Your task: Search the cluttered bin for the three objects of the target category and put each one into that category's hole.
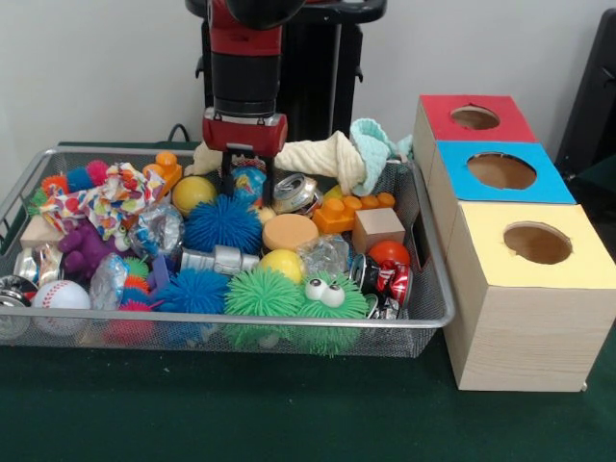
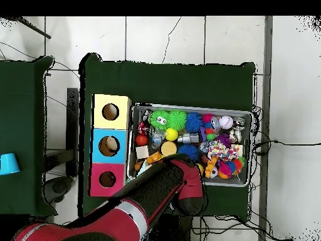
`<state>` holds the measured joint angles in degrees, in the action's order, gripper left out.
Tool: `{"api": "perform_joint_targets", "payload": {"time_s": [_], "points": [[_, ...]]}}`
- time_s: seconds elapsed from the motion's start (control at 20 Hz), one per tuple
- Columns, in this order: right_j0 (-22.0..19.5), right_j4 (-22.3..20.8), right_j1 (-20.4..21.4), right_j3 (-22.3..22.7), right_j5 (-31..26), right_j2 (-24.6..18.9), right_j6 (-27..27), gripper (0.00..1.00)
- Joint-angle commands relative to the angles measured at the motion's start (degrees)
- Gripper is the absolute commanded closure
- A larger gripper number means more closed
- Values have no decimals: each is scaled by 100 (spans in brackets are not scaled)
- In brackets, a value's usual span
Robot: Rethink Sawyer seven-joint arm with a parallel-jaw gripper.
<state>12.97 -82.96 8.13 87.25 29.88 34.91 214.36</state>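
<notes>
Bin (image 1: 428, 289) is a wire-mesh basket packed full, sitting on the green table (image 1: 289, 414) just beside the row of three wooden hole boxes: red-topped box (image 1: 474, 117), blue-topped box (image 1: 502, 171), yellow-topped box (image 1: 536, 243), each with one round hole on top. You've got the gripper (image 1: 247, 178) lowered into the back of the bin near the middle of its far edge, black fingers (image 1: 231, 164) straddling a small multicoloured ball (image 1: 249, 183); they are wide open around it, but you can't confirm from either view whether they are actually touching or clamped on it. The overhead view is no help, since the red arm (image 2: 125, 219) covers the gripper. Around that spot: a yellow ball (image 1: 192, 193) and a blue spiky ball (image 1: 223, 223) toward one side, a crushed silver can (image 1: 295, 192) and an orange toy brick (image 1: 351, 212) toward the other, and a cream cloth (image 1: 322, 156) draped on the far rim. Nearer the front edge you have a green spiky toy with eyes (image 1: 327, 298), a second green spiky ball (image 1: 262, 292), a red soda can (image 1: 385, 279), a wooden cube (image 1: 377, 229), a baseball (image 1: 61, 295) at the front corner away from the boxes, and a purple toy (image 1: 85, 248). Nothing sits in or on the box holes.
</notes>
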Motion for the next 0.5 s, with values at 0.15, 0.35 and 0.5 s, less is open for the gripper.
{"api": "perform_joint_targets", "payload": {"time_s": [0.15, 0.35, 0.5], "points": [[11, -113, 60, -83, 511, -1187, -769, 0], [23, -178, 115, -54, 510, -1219, -691, 0], [19, -197, 135, -44, 476, -1242, -666, 0]]}}
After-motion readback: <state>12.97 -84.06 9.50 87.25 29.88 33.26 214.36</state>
